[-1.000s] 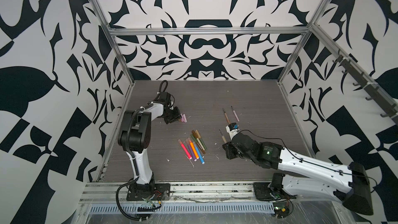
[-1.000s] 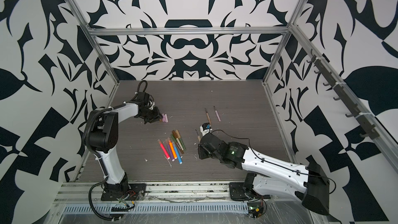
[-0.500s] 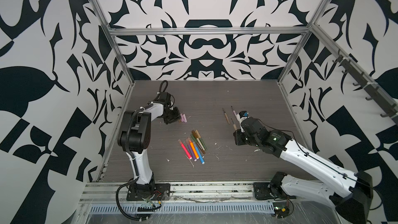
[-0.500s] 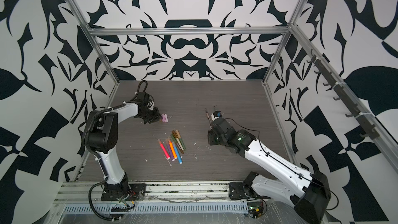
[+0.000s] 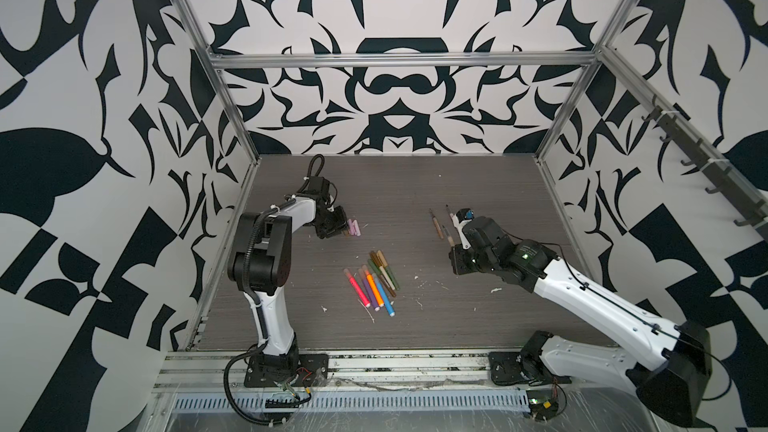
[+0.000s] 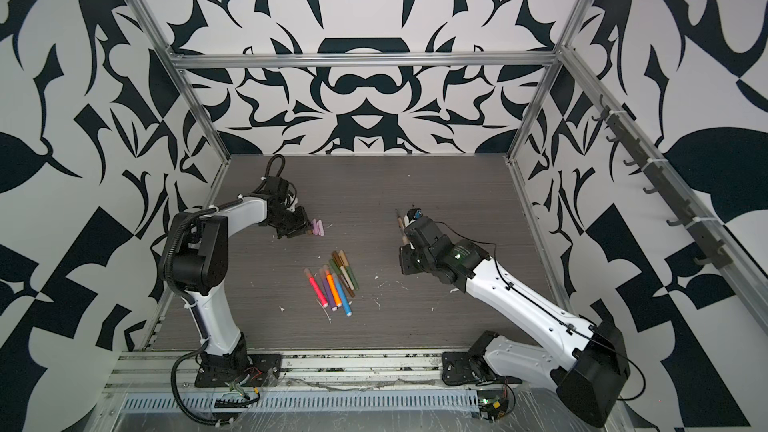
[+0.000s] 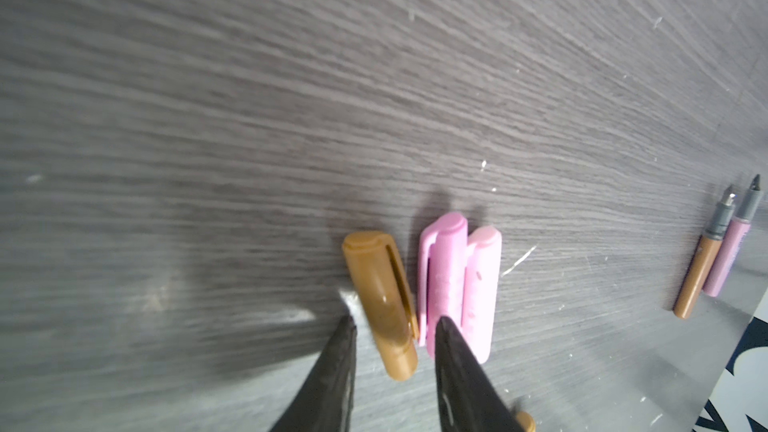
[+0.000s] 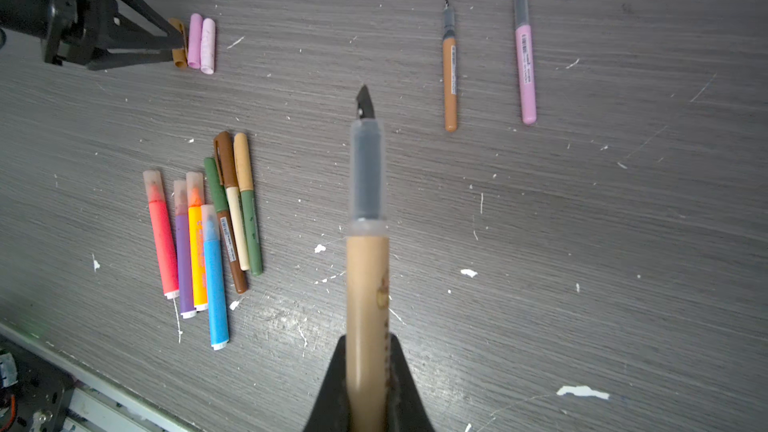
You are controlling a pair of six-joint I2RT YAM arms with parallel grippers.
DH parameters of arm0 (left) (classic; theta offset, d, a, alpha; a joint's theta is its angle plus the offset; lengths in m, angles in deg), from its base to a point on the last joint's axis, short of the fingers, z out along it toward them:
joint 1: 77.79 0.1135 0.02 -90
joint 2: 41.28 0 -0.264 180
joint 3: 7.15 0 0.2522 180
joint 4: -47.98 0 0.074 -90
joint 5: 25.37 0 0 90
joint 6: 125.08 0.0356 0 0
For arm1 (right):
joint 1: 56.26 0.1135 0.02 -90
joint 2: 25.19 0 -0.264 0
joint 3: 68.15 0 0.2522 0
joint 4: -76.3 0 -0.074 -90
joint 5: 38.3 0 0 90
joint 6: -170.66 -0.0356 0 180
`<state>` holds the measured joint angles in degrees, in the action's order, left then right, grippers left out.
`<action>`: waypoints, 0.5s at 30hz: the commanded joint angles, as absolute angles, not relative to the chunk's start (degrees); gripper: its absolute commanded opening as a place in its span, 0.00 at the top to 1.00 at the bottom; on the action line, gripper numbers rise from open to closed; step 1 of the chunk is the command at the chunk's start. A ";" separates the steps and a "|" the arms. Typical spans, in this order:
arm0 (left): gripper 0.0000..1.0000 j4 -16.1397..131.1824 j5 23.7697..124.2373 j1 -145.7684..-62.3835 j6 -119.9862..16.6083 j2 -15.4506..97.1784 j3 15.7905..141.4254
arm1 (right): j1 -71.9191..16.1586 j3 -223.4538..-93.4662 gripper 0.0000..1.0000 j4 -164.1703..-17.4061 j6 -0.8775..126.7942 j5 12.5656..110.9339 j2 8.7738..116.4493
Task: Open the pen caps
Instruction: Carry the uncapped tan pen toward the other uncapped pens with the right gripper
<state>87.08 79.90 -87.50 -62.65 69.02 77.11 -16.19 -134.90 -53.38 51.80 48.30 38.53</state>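
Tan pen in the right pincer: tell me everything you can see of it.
The tan pen is a slim, smooth, plastic-looking barrel with a small brownish mark on one side. Its cap is off: a grey translucent collar leads to a black chisel tip. The right pincer is shut on the barrel's rear part, with the tip pointing away from it. The pen appears held clear above the table; only the pincer touches it.

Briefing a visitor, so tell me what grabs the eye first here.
The right pincer grips an uncapped tan pen, dark tip pointing out over the table. Mid-table lies a bunch of bright capped markers, and near the left pincer sit three loose caps, one brown and two pink.
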 commanded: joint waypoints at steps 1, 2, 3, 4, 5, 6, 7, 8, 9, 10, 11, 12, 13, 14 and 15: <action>0.64 88.94 79.84 -87.46 -62.58 70.32 78.72 | -17.04 -138.13 1.00 -53.29 53.28 48.87 38.92; 0.64 88.98 79.85 -87.46 -62.49 70.48 78.84 | -17.19 -138.37 1.00 -53.37 53.46 49.04 39.17; 0.64 88.99 79.87 -87.49 -62.50 70.65 79.01 | -17.32 -138.50 1.00 -53.38 53.50 49.14 39.31; 0.64 88.98 80.01 -87.45 -62.50 70.85 79.11 | -17.39 -138.67 1.00 -53.44 53.50 49.21 39.47; 0.64 88.90 80.25 -87.48 -62.50 71.10 79.20 | -17.50 -138.77 1.00 -53.44 53.59 49.34 39.62; 0.64 88.72 80.56 -87.46 -62.55 71.18 79.26 | -17.58 -138.84 1.00 -53.52 53.54 49.48 39.71; 0.64 88.44 81.07 -87.46 -62.50 71.49 79.31 | -17.59 -138.78 1.00 -53.59 53.57 49.58 39.82; 0.64 88.17 81.43 -87.45 -62.50 71.58 79.31 | -17.61 -138.77 1.00 -53.70 53.50 49.66 39.85; 0.64 88.09 81.68 -87.52 -62.59 71.80 79.36 | -17.68 -138.67 1.00 -53.81 53.41 49.75 39.87; 0.64 88.01 81.72 -87.50 -62.59 71.91 79.38 | -17.76 -138.60 1.00 -53.90 53.41 49.85 40.00; 0.64 87.94 81.77 -87.53 -62.63 71.86 79.38 | -17.69 -138.51 1.00 -53.98 53.34 49.93 40.09; 0.64 87.85 81.70 -87.50 -62.60 71.92 79.43 | -17.82 -138.51 1.00 -53.99 53.36 49.94 40.16; 0.64 87.86 81.68 -87.47 -62.63 71.89 79.38 | -17.87 -138.43 1.00 -53.96 53.40 49.94 40.18; 0.64 87.84 81.68 -87.52 -62.68 71.82 79.34 | -17.90 -138.42 1.00 -53.95 53.50 49.89 40.26; 0.64 87.67 81.87 -87.53 -62.68 71.79 79.17 | -18.03 -138.42 1.00 -53.99 53.57 49.94 40.37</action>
